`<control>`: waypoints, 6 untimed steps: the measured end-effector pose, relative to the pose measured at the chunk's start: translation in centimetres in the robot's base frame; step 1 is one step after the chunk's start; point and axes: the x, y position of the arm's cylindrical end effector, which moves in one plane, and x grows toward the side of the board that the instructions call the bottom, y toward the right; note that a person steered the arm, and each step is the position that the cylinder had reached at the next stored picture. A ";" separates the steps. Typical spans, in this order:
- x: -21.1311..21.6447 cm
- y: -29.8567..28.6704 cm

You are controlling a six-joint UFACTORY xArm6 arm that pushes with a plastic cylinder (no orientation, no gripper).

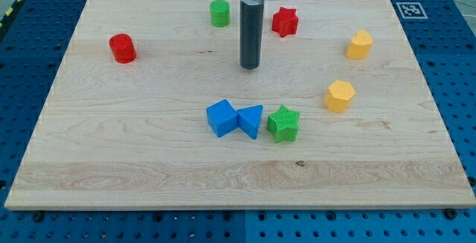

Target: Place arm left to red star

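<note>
While my tip (251, 67) sits bare below and left of the red star (284, 21), touching nothing, it probably needs 1 short slide up beside it.

red cylinder (122, 48): my view's left
green cylinder (219, 13): top
yellow blocks (359, 44), (340, 96): right
blue cube (222, 117), blue triangle (251, 120), green star (283, 122): touching row, centre

My tip (251, 67) on wooden board (111, 146) — lower-left of red star (284, 21)
</note>
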 end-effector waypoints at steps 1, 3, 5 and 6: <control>0.0 0.0; -0.1 2.1; -2.2 2.4; -3.6 2.4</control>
